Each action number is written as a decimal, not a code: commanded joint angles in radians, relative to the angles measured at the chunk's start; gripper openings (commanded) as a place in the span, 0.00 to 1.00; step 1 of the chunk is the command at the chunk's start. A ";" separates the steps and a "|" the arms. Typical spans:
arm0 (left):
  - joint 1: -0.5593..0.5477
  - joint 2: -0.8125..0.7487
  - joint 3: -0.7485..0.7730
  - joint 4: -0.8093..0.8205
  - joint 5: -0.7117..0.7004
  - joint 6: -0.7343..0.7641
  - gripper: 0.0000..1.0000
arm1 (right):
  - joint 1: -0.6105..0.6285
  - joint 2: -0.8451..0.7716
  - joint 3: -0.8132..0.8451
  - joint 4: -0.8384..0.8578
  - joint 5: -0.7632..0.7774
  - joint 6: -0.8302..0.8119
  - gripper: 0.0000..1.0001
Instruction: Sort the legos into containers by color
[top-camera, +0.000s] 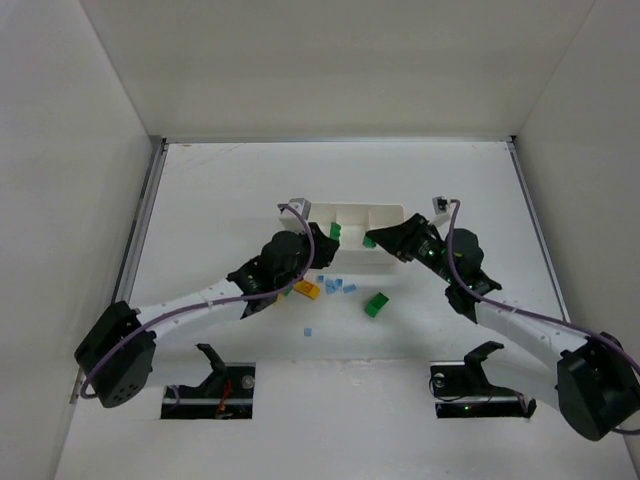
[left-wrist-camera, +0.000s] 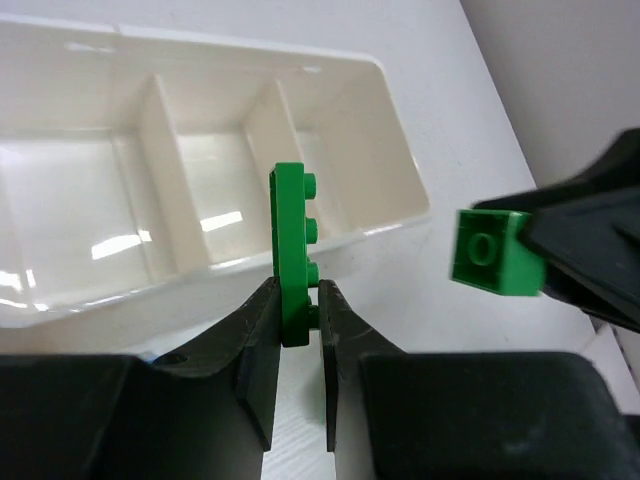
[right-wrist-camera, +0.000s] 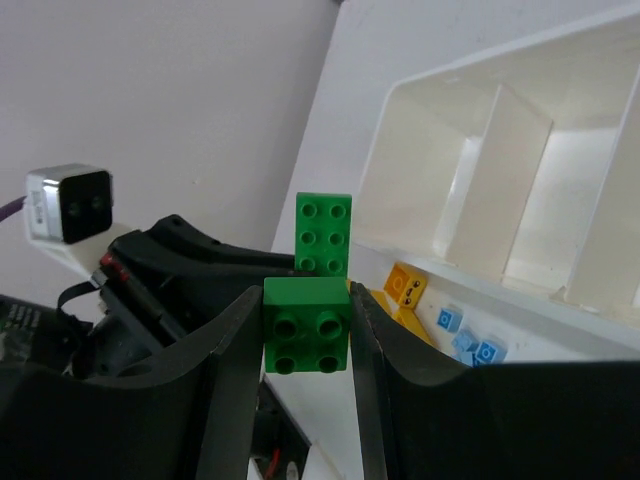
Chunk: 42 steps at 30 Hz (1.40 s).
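The legos (top-camera: 340, 288) are split between air and bench: two green ones are held, and the rest lie loose in front of the tray (top-camera: 392, 211). Its three compartments look empty from the left wrist.

On the left, the left fingers (left-wrist-camera: 266, 322) are clamped narrow on a green plate (left-wrist-camera: 292, 250). They pinch only its lower edge, so it stands upright close to the tray's near wall; whether it is over a compartment I cannot tell.

Below, on the bench (top-camera: 200, 200), lie a yellow-orange brick (top-camera: 307, 289), several tiny blue pieces (right-wrist-camera: 450, 320) and a loose green brick (top-camera: 377, 305).

On the right, the right fingers (right-wrist-camera: 240, 350) hold a square green brick (right-wrist-camera: 306, 325) at a moderate spread, very near the plate.

The likeliest trouble, I judge, is a bump. Both arms crowd the same stretch of tray, and a touch could lever the thinly held plate out of its grip. Letting go short of the wall would drop a piece back onto the bench. The two greens might also land in different compartments.
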 joint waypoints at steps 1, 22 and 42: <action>0.041 -0.040 -0.006 -0.016 -0.023 -0.003 0.07 | -0.012 -0.011 -0.008 0.066 -0.031 0.005 0.33; 0.219 0.040 0.040 -0.002 -0.029 -0.004 0.51 | 0.149 0.302 0.288 -0.075 0.193 -0.191 0.33; 0.003 -0.218 -0.166 -0.098 0.009 -0.090 0.47 | 0.192 0.257 0.251 -0.191 0.337 -0.254 0.45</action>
